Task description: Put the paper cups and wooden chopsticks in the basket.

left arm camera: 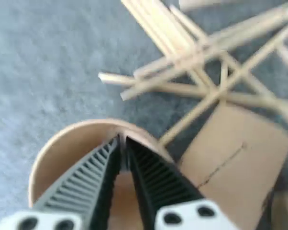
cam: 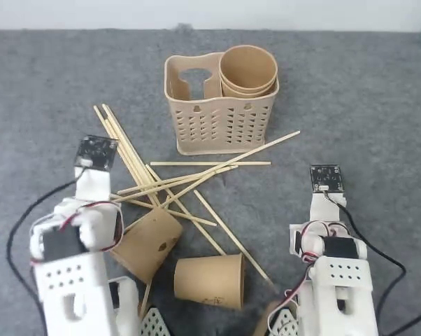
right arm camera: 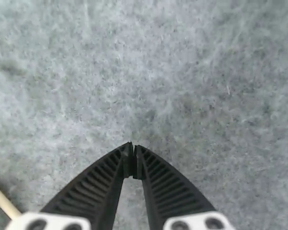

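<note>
A tan slotted basket (cam: 217,126) stands at the back middle with stacked paper cups (cam: 247,68) in its right compartment. Several wooden chopsticks (cam: 189,183) lie crossed on the carpet in front of it. One paper cup (cam: 146,243) lies on its side beside the left arm (cam: 77,259). In the left wrist view my left gripper (left arm camera: 121,141) is shut on the rim of this cup (left arm camera: 230,163), one finger inside the mouth, with chopsticks (left arm camera: 192,52) just beyond. A second cup (cam: 209,280) lies between the arms. My right gripper (right arm camera: 133,146) is shut over bare carpet.
Grey carpet (cam: 364,105) covers the table, with open room on both sides of the basket. The basket's left compartment (cam: 189,84) holds nothing. One chopstick end (right arm camera: 1,200) lies near my right gripper. The right arm (cam: 333,266) sits at the front right.
</note>
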Available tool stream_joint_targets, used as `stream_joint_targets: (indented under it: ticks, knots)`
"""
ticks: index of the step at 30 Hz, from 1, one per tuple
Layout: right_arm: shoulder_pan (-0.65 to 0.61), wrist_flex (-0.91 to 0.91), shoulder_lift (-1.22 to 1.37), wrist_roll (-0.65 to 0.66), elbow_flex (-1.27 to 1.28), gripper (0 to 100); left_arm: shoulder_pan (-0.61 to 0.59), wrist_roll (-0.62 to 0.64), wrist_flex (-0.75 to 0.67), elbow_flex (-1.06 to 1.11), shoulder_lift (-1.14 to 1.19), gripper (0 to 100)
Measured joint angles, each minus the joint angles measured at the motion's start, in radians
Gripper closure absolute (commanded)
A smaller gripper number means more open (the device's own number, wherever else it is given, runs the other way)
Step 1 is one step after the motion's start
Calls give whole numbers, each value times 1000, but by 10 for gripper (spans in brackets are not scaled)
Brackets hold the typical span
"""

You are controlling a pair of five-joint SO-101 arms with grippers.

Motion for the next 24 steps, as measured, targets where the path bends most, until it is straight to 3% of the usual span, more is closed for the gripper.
stream_joint_targets:
  ticks: [7, 15, 20, 24]
  knots:
    - [0, 0, 0, 0, 0, 991, 6, -2, -5, 57, -114, 980]
    - [0, 0, 0, 0, 0, 991, 5, 2, -123, 140, -117, 964]
    - [0, 0, 0, 0, 0, 991, 6, 101, -129, 97, -118, 867]
    - [0, 0, 0, 0, 0, 991, 6, 138, -129, 72, -118, 859]
